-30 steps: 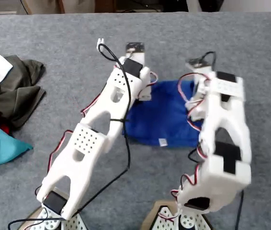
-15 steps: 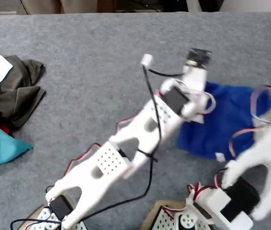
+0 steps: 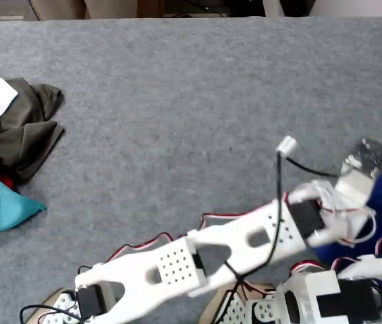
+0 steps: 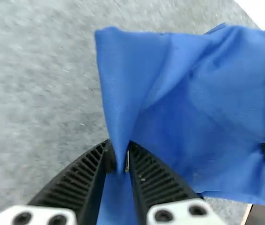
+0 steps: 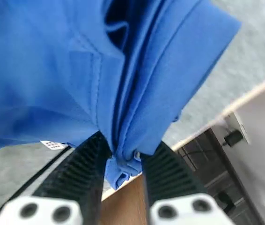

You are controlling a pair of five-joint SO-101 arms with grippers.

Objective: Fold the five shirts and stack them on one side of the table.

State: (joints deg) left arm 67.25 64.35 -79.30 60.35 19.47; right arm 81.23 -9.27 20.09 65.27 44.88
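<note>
Left wrist view: left gripper (image 4: 120, 161) clenched on a thin pinched fold of the blue shirt (image 4: 193, 103). Right wrist view: right gripper (image 5: 121, 157) clamped on the bunched hem.
Location: shirt held at the far right of the table (image 3: 177, 101), seemingly close to its rim.
Risk: the thin pinch slips and the folds unravel; a release here could leave cloth overhanging.
Markings: small white tag (image 5: 53, 144), print illegible.

I can read no text anywhere. Print on the blue shirt's (image 5: 39, 70) white tag (image 5: 53, 144) is too small.
</note>
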